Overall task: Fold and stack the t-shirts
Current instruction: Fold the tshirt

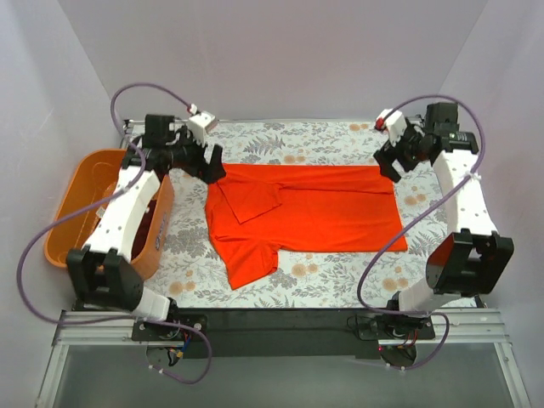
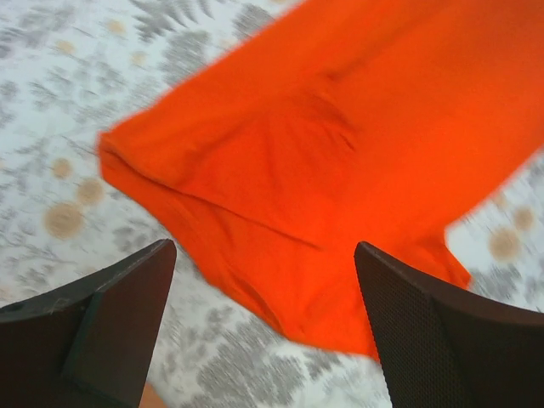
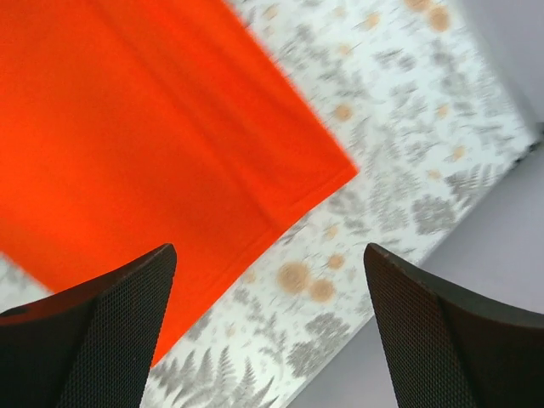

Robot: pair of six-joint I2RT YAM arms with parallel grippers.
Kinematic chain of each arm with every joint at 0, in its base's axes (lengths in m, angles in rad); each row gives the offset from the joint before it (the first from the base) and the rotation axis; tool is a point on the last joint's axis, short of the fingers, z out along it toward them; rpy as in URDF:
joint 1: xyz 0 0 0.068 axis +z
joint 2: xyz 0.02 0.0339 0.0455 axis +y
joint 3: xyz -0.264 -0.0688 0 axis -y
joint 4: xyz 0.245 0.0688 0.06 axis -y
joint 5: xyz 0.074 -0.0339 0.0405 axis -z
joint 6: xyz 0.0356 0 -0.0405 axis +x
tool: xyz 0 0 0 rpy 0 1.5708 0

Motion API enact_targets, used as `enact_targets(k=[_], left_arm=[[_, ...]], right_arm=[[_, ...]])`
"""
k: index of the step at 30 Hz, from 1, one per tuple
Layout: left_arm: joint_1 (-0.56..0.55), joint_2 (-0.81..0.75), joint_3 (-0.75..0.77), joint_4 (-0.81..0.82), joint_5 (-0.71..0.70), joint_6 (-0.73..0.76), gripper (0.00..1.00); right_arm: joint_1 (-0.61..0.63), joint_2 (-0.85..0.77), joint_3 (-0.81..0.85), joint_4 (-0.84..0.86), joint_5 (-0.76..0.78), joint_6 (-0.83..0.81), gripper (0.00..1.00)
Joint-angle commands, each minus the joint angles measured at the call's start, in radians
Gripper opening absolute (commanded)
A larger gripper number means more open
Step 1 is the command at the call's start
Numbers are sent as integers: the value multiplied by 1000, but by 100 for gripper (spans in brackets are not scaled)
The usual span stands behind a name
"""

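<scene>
We list one bright orange-red soft cloth t-shirt (image 1: 310, 211), flat at mid-worktop, long axis left to right, hem right, one sleeve pointing near. One fern-printed worktop (image 1: 340, 136). One rigid orange plastic basket (image 1: 61, 223), left edge. Left end effector (image 1: 210, 166) at the shirt's far left corner, right end effector (image 1: 393, 167) at its far right corner. Both have fingers apart, holding nothing.
</scene>
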State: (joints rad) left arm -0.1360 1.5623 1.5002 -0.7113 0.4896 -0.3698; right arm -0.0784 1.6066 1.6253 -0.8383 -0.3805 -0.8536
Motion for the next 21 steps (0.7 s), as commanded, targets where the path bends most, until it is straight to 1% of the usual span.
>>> enact_targets(k=[1, 2, 3, 4, 5, 6, 7, 8, 10, 11, 15, 18, 21], left_arm=[[-37, -163, -258, -137, 147, 167, 84], [-54, -194, -306, -148, 139, 192, 81], [-107, -229, -352, -152, 98, 215, 79], [-138, -255, -401, -166, 81, 227, 77], [-170, -302, -476, -165, 60, 232, 72], [-232, -320, -515, -151, 9, 217, 70], [-258, -332, -544, -145, -6, 209, 67], [-273, -340, -579, -143, -17, 201, 63], [-304, -328, -594, -140, -20, 174, 61], [-312, -314, -597, -140, -17, 166, 60], [-324, -282, -597, -123, -16, 146, 59], [-327, -260, -600, -117, -26, 154, 60], [-332, -254, -606, -113, -37, 161, 63]], right_arm=[[0, -70, -239, -195, -28, -172, 93], [3, -100, -289, -205, -18, -194, 91], [6, -129, -336, -209, -6, -226, 89], [18, -155, -391, -209, 26, -242, 84], [22, -207, -480, -202, 38, -255, 82], [25, -229, -530, -194, 48, -275, 79], [35, -264, -569, -176, 81, -275, 74], [38, -278, -640, -139, 97, -275, 71], [49, -309, -692, -101, 135, -280, 63], [52, -316, -738, -69, 141, -283, 62], [74, -321, -814, 10, 205, -288, 57], [74, -303, -853, 54, 241, -309, 57], [74, -284, -871, 103, 264, -317, 58]])
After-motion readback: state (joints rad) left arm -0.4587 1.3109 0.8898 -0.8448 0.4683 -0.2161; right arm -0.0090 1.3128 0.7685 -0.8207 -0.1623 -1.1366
